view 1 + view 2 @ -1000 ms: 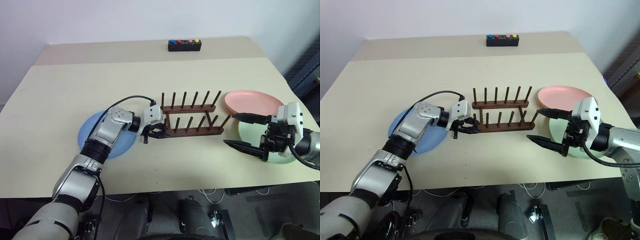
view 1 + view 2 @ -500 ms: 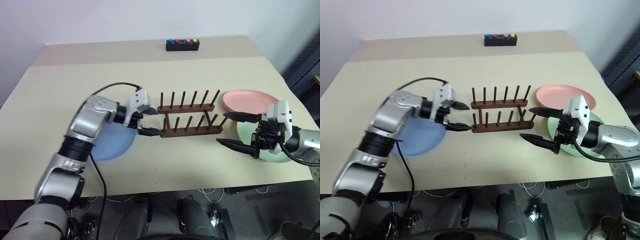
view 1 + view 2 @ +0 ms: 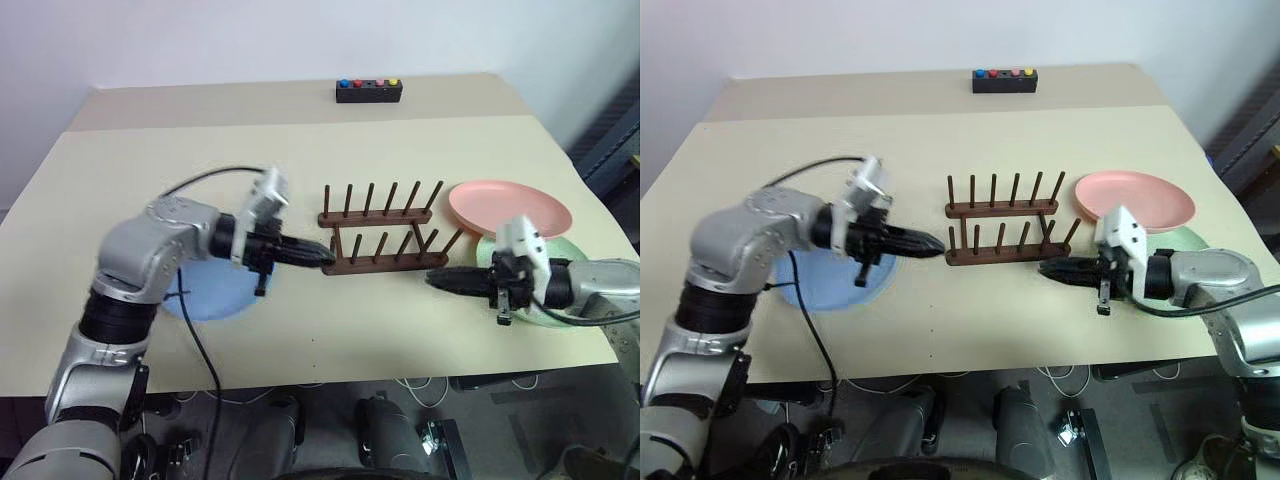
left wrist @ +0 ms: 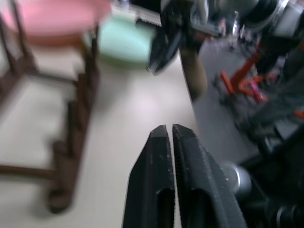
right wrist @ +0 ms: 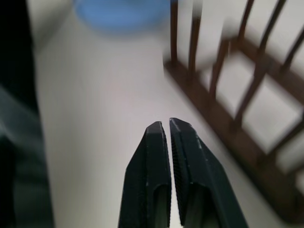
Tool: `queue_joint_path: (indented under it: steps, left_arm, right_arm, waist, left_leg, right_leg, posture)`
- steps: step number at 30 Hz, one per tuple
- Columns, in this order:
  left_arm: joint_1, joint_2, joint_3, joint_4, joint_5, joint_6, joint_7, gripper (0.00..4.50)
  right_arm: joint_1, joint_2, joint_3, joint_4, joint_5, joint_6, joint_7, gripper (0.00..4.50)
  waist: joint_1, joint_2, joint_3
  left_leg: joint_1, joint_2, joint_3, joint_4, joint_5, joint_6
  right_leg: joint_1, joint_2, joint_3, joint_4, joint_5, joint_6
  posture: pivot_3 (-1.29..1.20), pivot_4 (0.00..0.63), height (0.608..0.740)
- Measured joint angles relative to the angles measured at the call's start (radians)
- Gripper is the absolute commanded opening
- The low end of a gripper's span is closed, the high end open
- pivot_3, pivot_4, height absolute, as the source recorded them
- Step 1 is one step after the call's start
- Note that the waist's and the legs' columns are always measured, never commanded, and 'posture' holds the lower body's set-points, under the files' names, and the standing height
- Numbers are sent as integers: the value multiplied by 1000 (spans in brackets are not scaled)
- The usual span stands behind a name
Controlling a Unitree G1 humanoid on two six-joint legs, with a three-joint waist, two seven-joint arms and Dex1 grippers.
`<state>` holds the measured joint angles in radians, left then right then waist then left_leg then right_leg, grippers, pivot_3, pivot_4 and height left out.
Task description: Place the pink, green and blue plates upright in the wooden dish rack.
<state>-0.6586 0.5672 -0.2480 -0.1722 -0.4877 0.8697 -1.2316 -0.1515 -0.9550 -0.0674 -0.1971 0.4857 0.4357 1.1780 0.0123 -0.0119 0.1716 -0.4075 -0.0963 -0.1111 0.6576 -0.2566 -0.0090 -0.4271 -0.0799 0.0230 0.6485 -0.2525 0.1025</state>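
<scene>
Three stiff, matte, likely light plates flat on table [image 3: 400, 140]: blue plate [image 3: 205, 290] left of wooden dish rack [image 3: 382, 240], pink plate [image 3: 510, 207] and green plate [image 3: 560, 318] right; best pinched at rim; left gripper [image 3: 325, 256] and right gripper [image 3: 435, 281] fingers together, empty.

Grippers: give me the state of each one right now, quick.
Left gripper: fingers shut, holding nothing, beside the wooden dish rack.
Right gripper: fingers shut, holding nothing.
</scene>
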Motion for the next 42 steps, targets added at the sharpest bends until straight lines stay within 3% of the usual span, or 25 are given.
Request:
queue_joint_path:
  steps: [4, 10, 15, 24, 33, 42]
  left_arm:
    - [-6, -78, -133, 77, 162, -160, 112, 0]
    - [-62, -168, -211, 236, 333, -326, 222, 0]
    - [-100, -204, -215, 381, 414, -437, 276, 0]
    - [-281, -225, -138, 829, 539, -710, 473, 0]
    - [-298, -246, -97, 933, 576, -812, 496, 0]
    - [-341, -258, -72, 1047, 598, -886, 507, 0]
  right_arm:
    - [-45, 17, 100, 78, -134, -89, -17, 51]
    - [-183, 109, 202, 230, -304, -223, -83, 51]
    - [-258, 164, 242, 352, -395, -319, -124, 51]
    - [-451, 265, 300, 641, -580, -536, -265, 51]
    - [-628, 347, 327, 930, -707, -742, -425, 51]
    - [-670, 388, 330, 1035, -752, -823, -530, 51]
  waist:
    - [1, 0, 0]
    - [0, 0, 0]
    - [1, 0, 0]
    - [-5, 0, 0]
    - [-10, 0, 0]
    - [-21, 0, 0]
  left_leg:
    - [0, 0, 0, 1, 2, -4]
    - [0, 0, 1, 0, 2, -4]
    - [0, -1, 0, 1, 2, -4]
    - [0, -1, 1, 1, 2, -4]
    - [-1, -2, 0, 1, 3, -4]
    - [-1, -2, 0, 1, 3, -4]
  right_leg:
    - [0, 0, 0, 0, 0, 0]
    - [-1, 0, 0, 0, 0, 0]
    - [-1, 1, 0, 1, 0, 0]
    - [-2, 1, 0, 2, 0, 1]
    - [-2, 1, 0, 2, 1, 1]
    - [-2, 1, 0, 2, 1, 1]
  posture:
    - [0, 150, 740]
    - [0, 150, 740]
    - [0, 150, 740]
    - [0, 150, 740]
    - [0, 150, 740]
    - [0, 150, 740]
